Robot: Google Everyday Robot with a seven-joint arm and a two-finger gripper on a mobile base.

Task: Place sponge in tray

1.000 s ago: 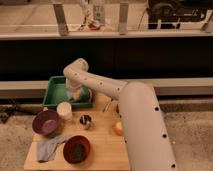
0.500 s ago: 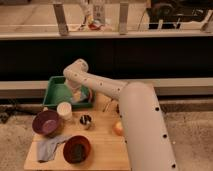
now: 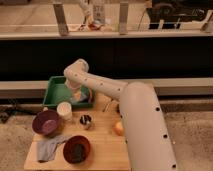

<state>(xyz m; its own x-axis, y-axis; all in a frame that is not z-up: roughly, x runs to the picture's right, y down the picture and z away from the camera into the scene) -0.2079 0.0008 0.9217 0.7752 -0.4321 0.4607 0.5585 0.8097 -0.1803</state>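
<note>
Tray, the green one, is sitting at the back left of the wooden table, left of centre in the frame. The gripper is hanging down inside it, over its right half. What it's gripping, if anything, I cannot tell. The white cup is standing just below the tray, purple bowl and red bowl lower left.

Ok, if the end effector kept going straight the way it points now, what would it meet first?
Most likely the floor of the green tray: the end effector points down over its inside, though the arm hides the last stretch.
</note>
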